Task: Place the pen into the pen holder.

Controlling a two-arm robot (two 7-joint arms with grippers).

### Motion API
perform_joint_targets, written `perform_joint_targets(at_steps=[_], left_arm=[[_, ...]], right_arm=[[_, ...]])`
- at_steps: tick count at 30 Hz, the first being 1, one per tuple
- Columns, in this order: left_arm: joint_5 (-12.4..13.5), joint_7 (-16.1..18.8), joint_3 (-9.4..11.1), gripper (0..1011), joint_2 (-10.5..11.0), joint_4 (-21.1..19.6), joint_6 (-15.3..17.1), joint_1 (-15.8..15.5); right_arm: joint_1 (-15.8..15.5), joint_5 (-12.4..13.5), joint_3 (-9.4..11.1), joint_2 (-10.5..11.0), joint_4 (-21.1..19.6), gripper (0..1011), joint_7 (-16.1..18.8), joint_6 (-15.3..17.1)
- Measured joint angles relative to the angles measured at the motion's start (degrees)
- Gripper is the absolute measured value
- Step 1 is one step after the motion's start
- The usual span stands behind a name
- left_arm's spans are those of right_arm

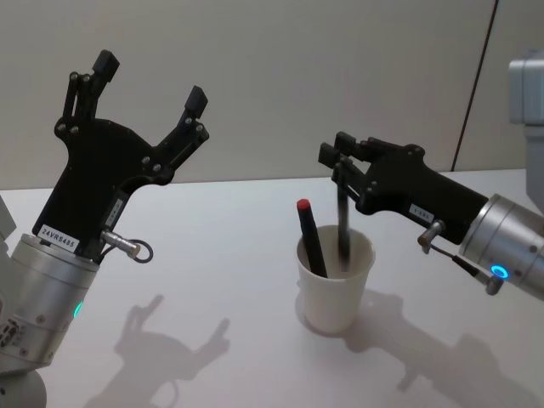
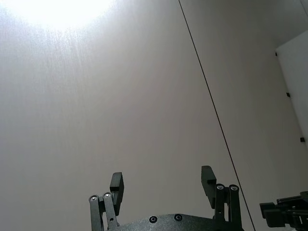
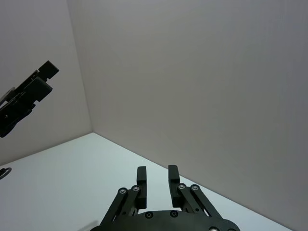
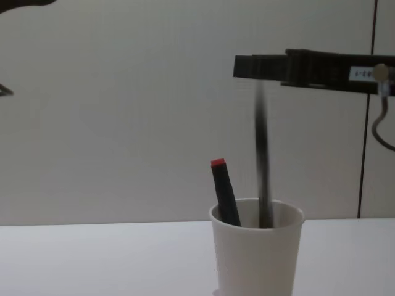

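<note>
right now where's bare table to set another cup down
Bare table lies between the raised, open left tool and the pen holder, and in front of it. Crowded above the holder: the right tool, a blurred dark pen, a red-capped pen.

I see my right gripper with fingers a narrow gap apart above the white desk, left gripper farther off
</note>
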Motion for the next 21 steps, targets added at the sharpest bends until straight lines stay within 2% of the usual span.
perform_joint_targets(at_steps=[1,2,6,7,11,14,21], left_arm=[[0.0,0.0,0.0,1001,0.0,0.0,0.0,0.0],[0.0,0.0,0.0,1001,0.0,0.0,0.0,0.0],[0.0,0.0,0.0,1001,0.0,0.0,0.0,0.0],[0.0,0.0,0.0,1001,0.0,0.0,0.0,0.0],[0.0,0.0,0.0,1001,0.0,0.0,0.0,0.0],[0.0,0.0,0.0,1001,0.0,0.0,0.0,0.0],[0.0,0.0,0.0,1001,0.0,0.0,0.0,0.0]], right_arm=[[0.0,0.0,0.0,0.0,0.0,248,0.0,0.0],[0.0,0.0,0.0,0.0,0.0,302,-0.1,0.0],[-0.1,-0.1,0.0,0.0,0.0,407,-0.2,0.0],[-0.1,-0.1,0.0,0.0,0.1,466,-0.2,0.0],[-0.1,-0.1,0.0,0.0,0.1,547,-0.3,-0.1],[-0.1,-0.2,0.0,0.0,0.1,687,-0.3,-0.1],[-0.1,-0.2,0.0,0.0,0.1,874,-0.4,-0.1]])
